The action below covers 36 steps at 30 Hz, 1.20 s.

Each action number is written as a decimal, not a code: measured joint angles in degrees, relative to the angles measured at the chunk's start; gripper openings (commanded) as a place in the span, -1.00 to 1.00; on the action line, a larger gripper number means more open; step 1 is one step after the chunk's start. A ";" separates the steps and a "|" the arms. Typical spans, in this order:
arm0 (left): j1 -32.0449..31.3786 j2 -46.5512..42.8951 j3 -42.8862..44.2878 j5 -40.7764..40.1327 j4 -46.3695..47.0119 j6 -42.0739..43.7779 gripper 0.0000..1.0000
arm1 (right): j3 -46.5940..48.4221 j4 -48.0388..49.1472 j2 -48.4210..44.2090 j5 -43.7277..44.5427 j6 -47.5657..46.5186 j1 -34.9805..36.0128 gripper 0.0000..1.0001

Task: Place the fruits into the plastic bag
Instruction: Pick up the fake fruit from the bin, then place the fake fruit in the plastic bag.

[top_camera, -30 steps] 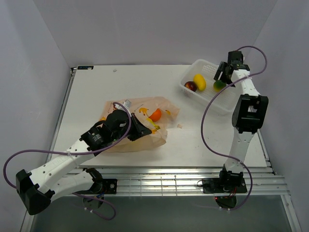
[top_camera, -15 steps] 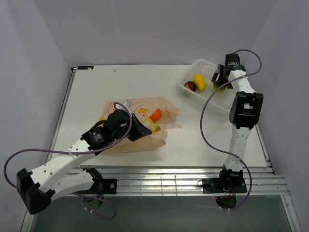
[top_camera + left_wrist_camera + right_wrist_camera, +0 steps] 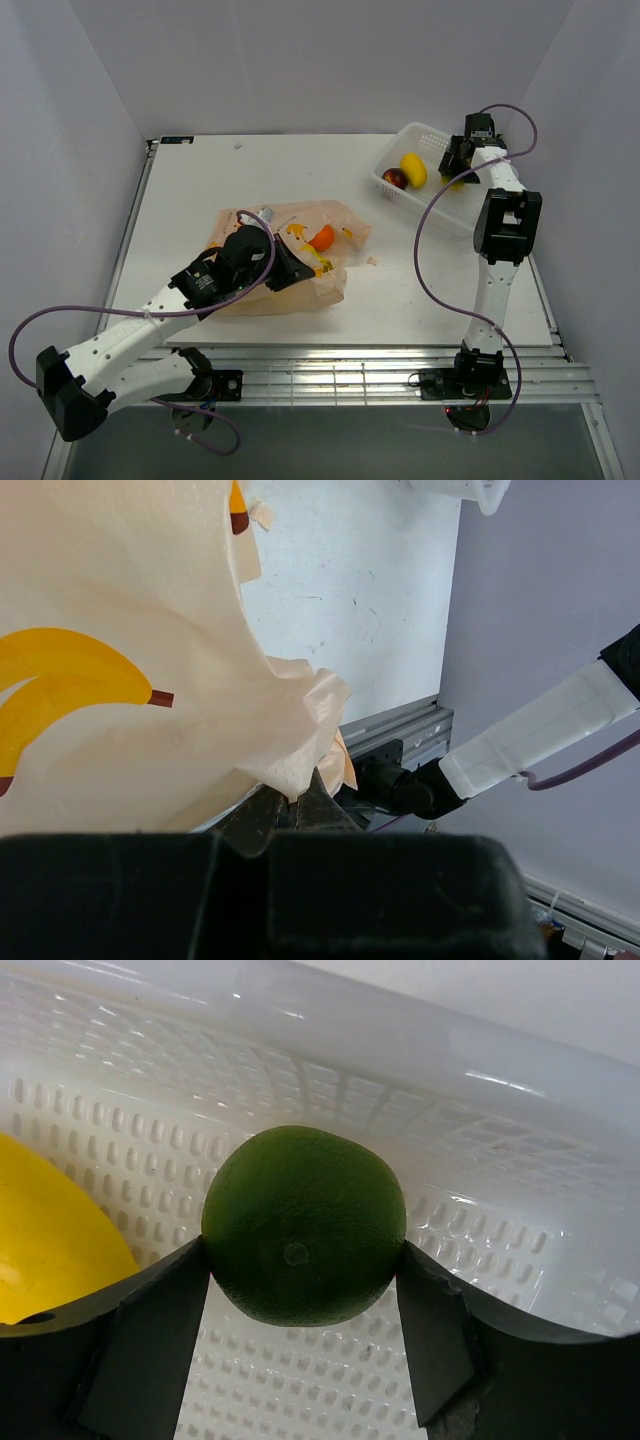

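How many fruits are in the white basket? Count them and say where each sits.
3. A dark-red fruit at the basket's left end, a yellow fruit beside it, and a green fruit between the right pincer's fingers. The arm may hide more.

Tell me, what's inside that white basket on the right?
A yellow fruit, a dark-red fruit beside it, and a green fruit clasped by the right gripper. Seen from above, the right arm covers part of the white basket, so anything beneath it is hidden.
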 measured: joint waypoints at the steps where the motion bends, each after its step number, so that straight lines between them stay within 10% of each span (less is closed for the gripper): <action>1: 0.00 0.11 0.04 0.00 0.00 0.00 -1.00 | -0.04 0.17 -0.09 -0.09 -0.04 0.00 -0.13; 8: 0.00 0.02 0.04 -0.02 -0.22 0.00 -1.00 | -6.86 0.85 -8.20 -3.37 -1.18 0.00 -0.24; 20: 0.00 -0.83 0.04 -0.02 0.39 0.04 -1.00 | -46.84 18.23 -50.47 -29.18 0.61 5.07 -0.25; 36: 0.00 -0.83 0.04 -0.02 1.14 0.04 -1.00 | -55.67 26.34 -43.28 -46.45 2.49 36.06 -0.22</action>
